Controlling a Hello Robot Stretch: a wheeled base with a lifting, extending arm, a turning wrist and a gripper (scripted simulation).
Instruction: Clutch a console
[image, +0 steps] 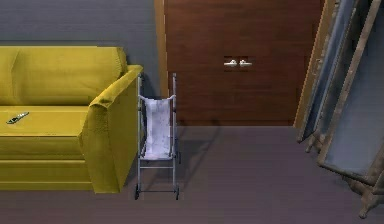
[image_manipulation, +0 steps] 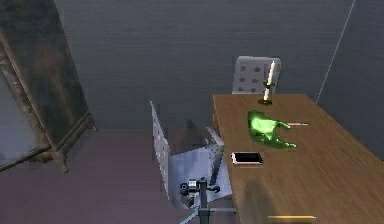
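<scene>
A flat dark rectangular thing with a pale edge (image_manipulation: 247, 158) lies on the wooden table (image_manipulation: 330, 170) near its left side, in the arm side view. Just beyond it sits a shiny green object (image_manipulation: 270, 130). In the forward view a small dark, remote-like item (image: 18, 117) lies on the seat of the yellow sofa (image: 60, 110) at the left edge. Neither is large enough for me to name it a console with certainty.
A white swivel chair (image_manipulation: 170, 140) stands against the table's left side, and another chair (image_manipulation: 255, 72) at its far end. A candle (image_manipulation: 269, 78) and a pencil (image_manipulation: 298, 125) are on the table. A wheeled cloth cart (image: 157, 130) stands beside the sofa's arm. Brown double doors (image: 240, 60) are ahead, with tall cabinets standing at the right.
</scene>
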